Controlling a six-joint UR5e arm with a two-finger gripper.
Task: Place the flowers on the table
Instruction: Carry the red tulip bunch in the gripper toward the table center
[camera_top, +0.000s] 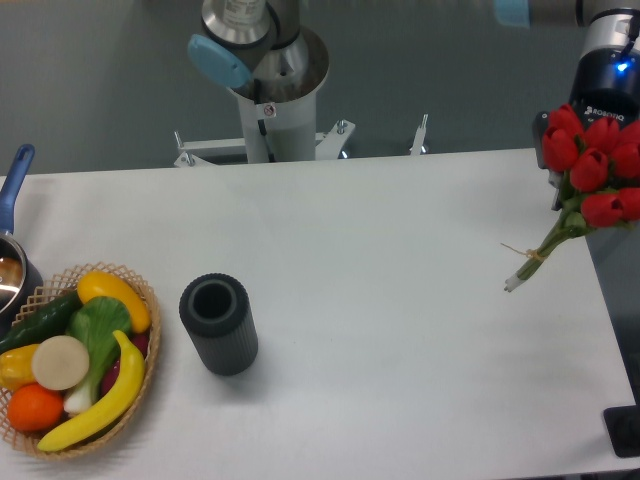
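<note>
The flowers (592, 168), a bunch of red tulips with green stems tied with thin string, hang at the right edge of the white table (400, 330). The blooms are up by my gripper (588, 188), and the stems slant down-left to a cut end (513, 284) well above the tabletop. My gripper comes down from the top right and is shut on the flowers. Its fingers are mostly hidden behind the blooms.
A dark grey ribbed cylinder vase (218, 323) stands at the front left of the table. A wicker basket (140, 292) of fruit and vegetables sits at the left front corner, with a blue-handled pot (12, 262) behind it. The arm's base column (272, 110) stands behind the far edge.
</note>
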